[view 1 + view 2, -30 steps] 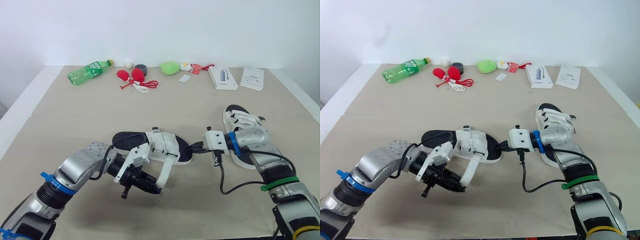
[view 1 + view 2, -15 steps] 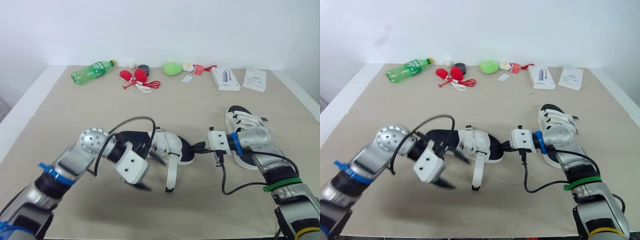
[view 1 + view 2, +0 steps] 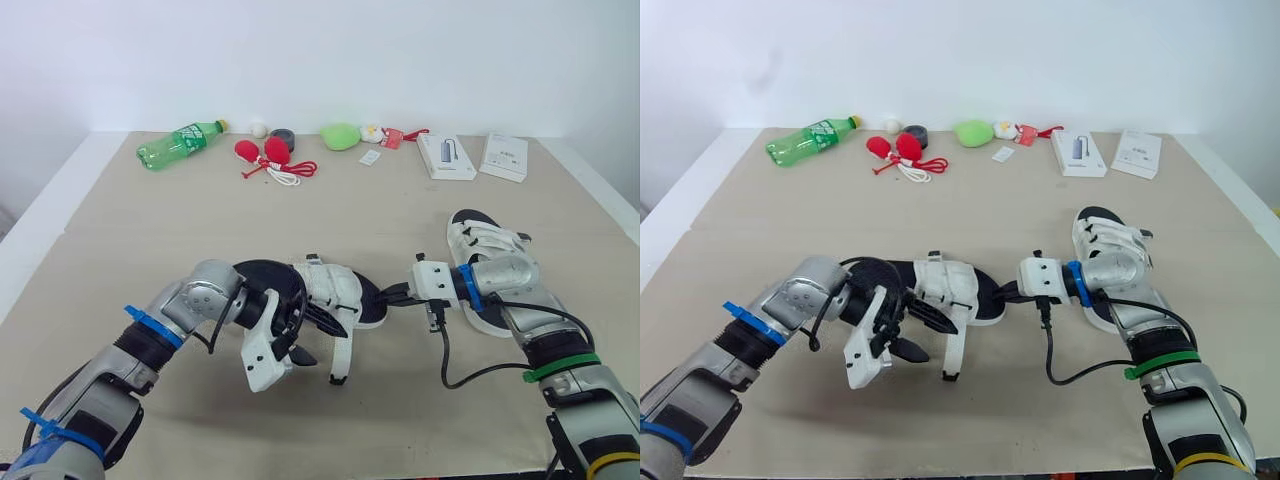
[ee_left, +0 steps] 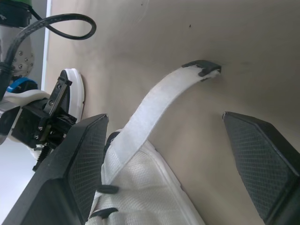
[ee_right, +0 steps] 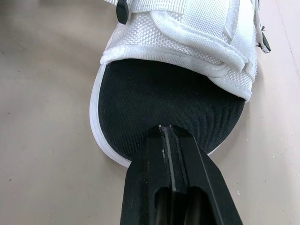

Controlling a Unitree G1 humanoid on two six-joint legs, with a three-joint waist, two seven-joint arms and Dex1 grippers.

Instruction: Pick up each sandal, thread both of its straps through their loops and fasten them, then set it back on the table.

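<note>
A white sandal with a black sole [image 3: 322, 288] lies mid-table. Its loose strap [image 3: 342, 352] hangs off the near side, tip down on the table. My left gripper [image 3: 312, 338] stands open right beside that strap, holding nothing. In the left wrist view the strap [image 4: 154, 103] runs between the two spread fingers [image 4: 79, 159], touching neither. My right gripper [image 3: 396, 296] is shut, its tips [image 5: 171, 136] pressed on the toe end of the black footbed [image 5: 159, 103]. A second white sandal [image 3: 488, 245] lies at the right, partly under my right forearm.
Along the far edge lie a green bottle [image 3: 180, 143], red items with a white cord [image 3: 268, 155], a black roll [image 3: 282, 137], a green lump [image 3: 340, 135] and two white boxes [image 3: 445, 156] [image 3: 503, 157]. A black cable [image 3: 470, 372] loops off my right wrist.
My left gripper has opened and let go of the strap, then turned back toward the sandal. The strap has dropped to hang down to the table. The right arm has stayed put.
</note>
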